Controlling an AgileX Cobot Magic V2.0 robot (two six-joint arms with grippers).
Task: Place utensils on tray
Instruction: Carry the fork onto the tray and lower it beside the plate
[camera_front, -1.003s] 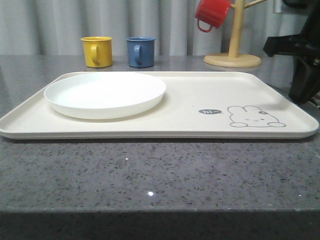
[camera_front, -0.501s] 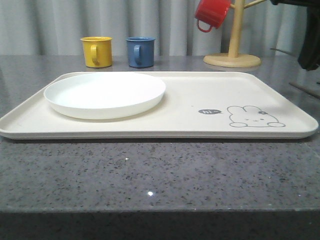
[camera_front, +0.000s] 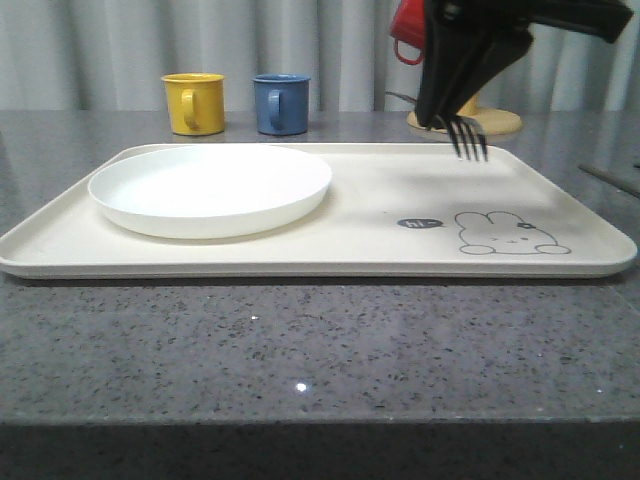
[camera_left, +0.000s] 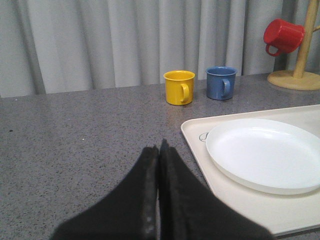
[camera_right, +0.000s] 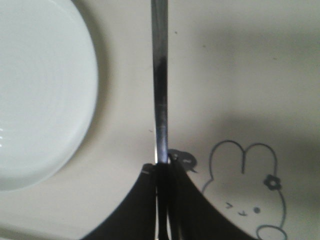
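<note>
My right gripper is clamped on the fork, held above the tray, tines down. The fork looks light, rigid and slippery; hold mid-handle. My left gripper is closed, empty.

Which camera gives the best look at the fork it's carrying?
The front view: the fork hangs tines-down from the right gripper above the tray. The right wrist view gives just its slim handle.

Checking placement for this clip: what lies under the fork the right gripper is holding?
The fork, clamped in the right gripper, hangs above bare tray, between the white plate and the rabbit drawing. Nothing else lies beneath it.
</note>
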